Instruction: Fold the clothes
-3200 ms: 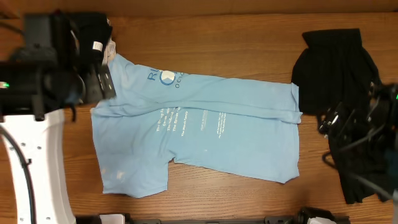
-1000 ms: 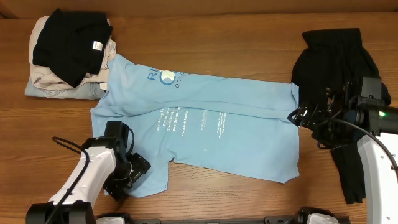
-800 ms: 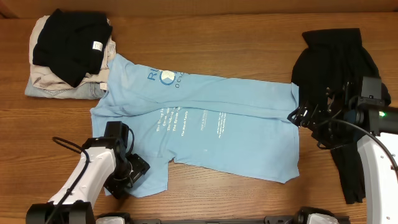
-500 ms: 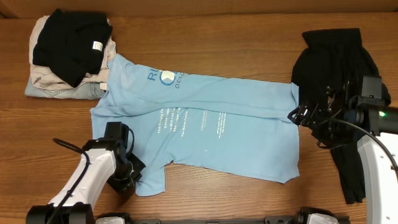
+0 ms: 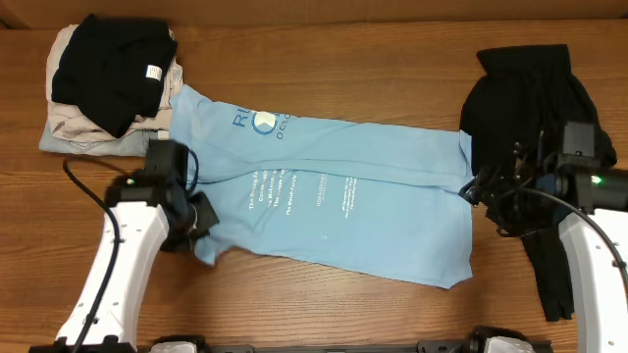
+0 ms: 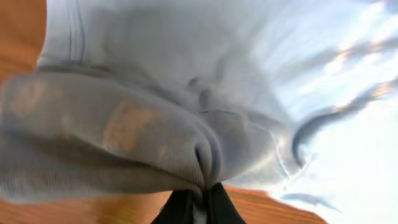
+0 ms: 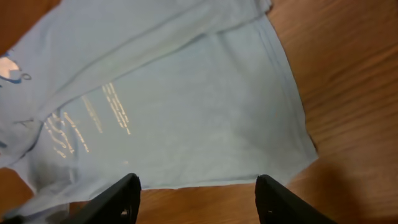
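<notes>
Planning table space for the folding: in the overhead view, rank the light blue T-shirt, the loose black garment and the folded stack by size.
1. light blue T-shirt, clearly largest.
2. loose black garment, though the right arm hides part.
3. folded stack, only somewhat smaller.

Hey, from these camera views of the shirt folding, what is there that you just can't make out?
Overhead: the white print on the light blue T-shirt is too small to read.
Overhead: the left gripper has its fingertips hidden under its wrist and bunched cloth.
Left wrist: blurred fabric fills the view, so which part is pinched is unclear.
Right wrist: whether the right gripper touches the shirt is unclear; only fingertips show.
</notes>
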`<state>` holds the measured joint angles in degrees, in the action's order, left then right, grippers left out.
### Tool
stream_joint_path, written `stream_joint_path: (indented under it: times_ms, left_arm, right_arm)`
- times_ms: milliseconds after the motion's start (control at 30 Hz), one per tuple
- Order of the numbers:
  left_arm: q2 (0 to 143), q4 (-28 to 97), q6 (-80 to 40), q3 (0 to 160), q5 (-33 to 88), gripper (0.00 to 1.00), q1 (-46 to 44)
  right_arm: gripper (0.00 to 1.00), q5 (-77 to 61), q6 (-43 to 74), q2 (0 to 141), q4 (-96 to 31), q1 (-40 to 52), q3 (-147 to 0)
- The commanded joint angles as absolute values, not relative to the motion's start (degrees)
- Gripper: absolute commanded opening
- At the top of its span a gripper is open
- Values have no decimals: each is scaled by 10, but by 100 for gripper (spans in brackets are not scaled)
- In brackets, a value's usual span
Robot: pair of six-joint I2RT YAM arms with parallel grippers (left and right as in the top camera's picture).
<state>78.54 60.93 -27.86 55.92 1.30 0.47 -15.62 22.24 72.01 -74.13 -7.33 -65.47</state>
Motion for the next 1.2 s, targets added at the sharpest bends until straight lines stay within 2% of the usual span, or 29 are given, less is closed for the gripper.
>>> stream_joint_path:
  times_ms: [0,333,600,967,1100,1167]
  left_arm:
    - [783,610,-238,578,22,4,3]
    - [783,583,-238,578,26,5,3]
    - [783,557,-238,578,26,4,3]
    - [783,540,-238,578,25,4,3]
    - [783,537,-238,578,24,4,3]
    - [783,537,-238,578,24,4,3]
  right_arm:
    - [59,-135,274,719,-730,-48,-610]
    - [48,-24,490,719,-659,39,-458]
    - [41,25,665,719,-645,57,-379]
    - [41,26,680,719,-595,57,-333]
    - [31,29,677,719,-585,57,-333]
    - [30,30,675,719,-581,57,-329]
